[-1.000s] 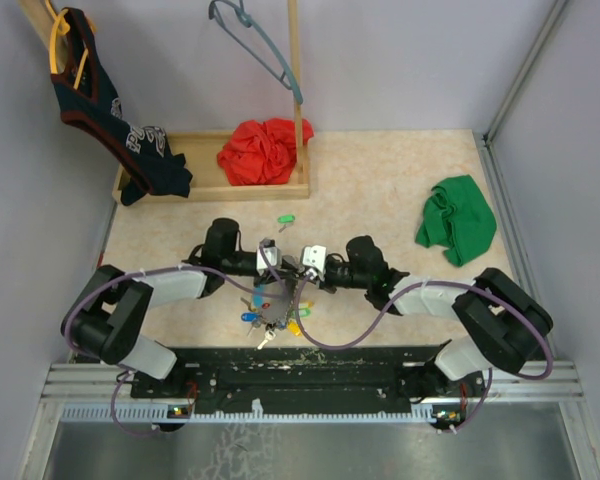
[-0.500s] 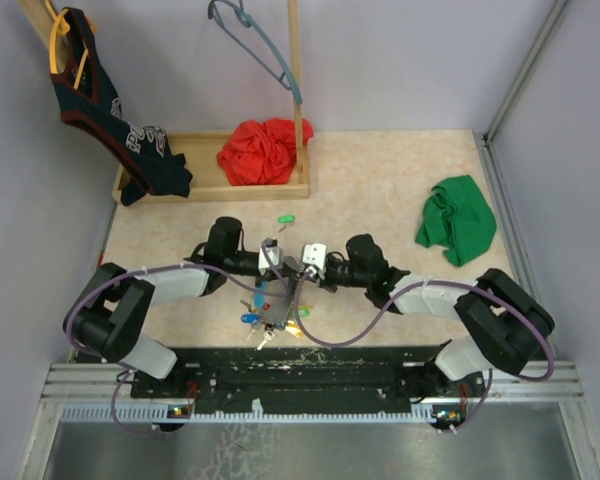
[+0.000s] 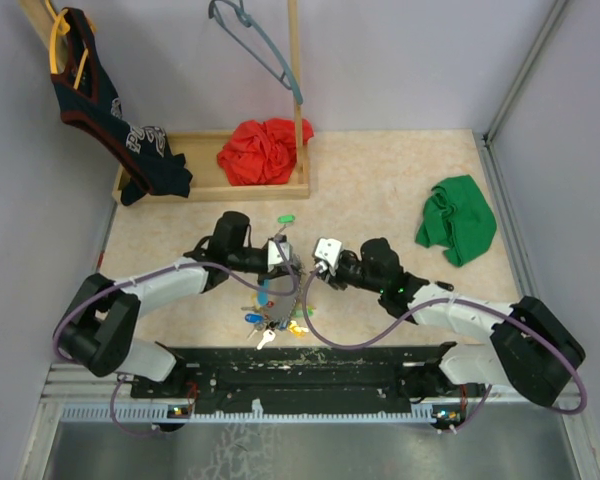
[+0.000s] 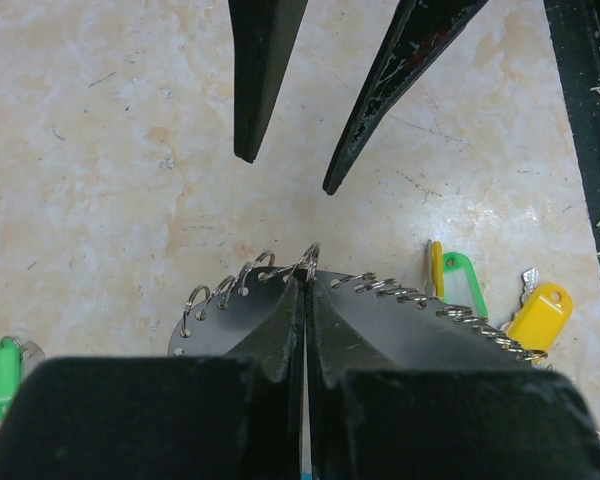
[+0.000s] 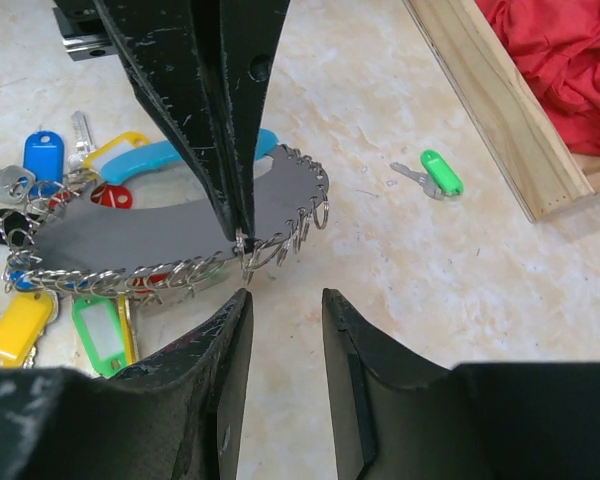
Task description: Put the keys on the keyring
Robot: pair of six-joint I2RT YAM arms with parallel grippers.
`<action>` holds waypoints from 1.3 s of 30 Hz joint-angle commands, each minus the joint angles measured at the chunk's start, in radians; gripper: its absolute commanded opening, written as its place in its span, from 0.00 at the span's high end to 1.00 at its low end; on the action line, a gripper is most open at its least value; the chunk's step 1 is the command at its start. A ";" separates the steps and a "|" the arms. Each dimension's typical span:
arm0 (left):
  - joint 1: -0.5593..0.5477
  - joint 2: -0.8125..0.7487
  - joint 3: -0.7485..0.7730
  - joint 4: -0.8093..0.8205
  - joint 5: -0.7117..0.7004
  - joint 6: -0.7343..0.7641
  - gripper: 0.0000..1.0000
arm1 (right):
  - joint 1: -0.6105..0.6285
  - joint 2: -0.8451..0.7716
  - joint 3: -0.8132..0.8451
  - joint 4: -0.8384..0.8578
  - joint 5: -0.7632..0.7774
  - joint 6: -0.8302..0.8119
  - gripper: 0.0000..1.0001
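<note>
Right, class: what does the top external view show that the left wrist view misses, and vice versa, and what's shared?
Top only: the green cloth, the red cloth in the wooden tray, the hanger. Left wrist only: small wire rings lining the keyring, and the gap in the open right gripper. Both: tagged keys and the left gripper shut on the keyring.
</note>
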 commanded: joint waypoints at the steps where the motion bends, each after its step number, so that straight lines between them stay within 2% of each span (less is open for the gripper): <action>1: -0.032 -0.036 0.048 -0.091 -0.061 0.018 1.00 | -0.003 0.003 0.014 0.069 0.013 0.016 0.65; 11: -0.065 -0.036 0.091 -0.166 -0.144 0.002 1.00 | -0.003 0.129 0.072 0.131 -0.146 0.021 0.67; 17: -0.070 -0.039 0.097 -0.170 -0.129 0.001 1.00 | -0.003 0.152 0.068 0.170 -0.149 0.033 0.69; 20: -0.074 -0.047 0.095 -0.171 -0.122 0.002 1.00 | -0.003 0.174 0.075 0.190 -0.155 0.036 0.73; 24: -0.076 -0.046 0.091 -0.169 -0.121 0.006 1.00 | -0.002 0.198 0.088 0.209 -0.168 0.045 0.85; 26: -0.077 -0.042 0.094 -0.172 -0.119 0.004 1.00 | -0.002 0.202 0.088 0.216 -0.173 0.048 0.87; 28: -0.077 -0.042 0.097 -0.173 -0.122 0.002 1.00 | -0.003 0.202 0.087 0.219 -0.170 0.049 0.97; 32: -0.076 -0.053 0.093 -0.160 -0.168 -0.032 0.87 | -0.008 0.191 0.068 0.246 -0.151 0.062 1.00; 35: -0.056 -0.079 0.041 -0.043 -0.167 -0.090 0.82 | -0.049 0.177 0.031 0.350 -0.199 0.135 1.00; 39: 0.029 -0.146 -0.106 0.241 -0.047 -0.234 0.74 | -0.077 0.170 0.000 0.479 -0.264 0.217 1.00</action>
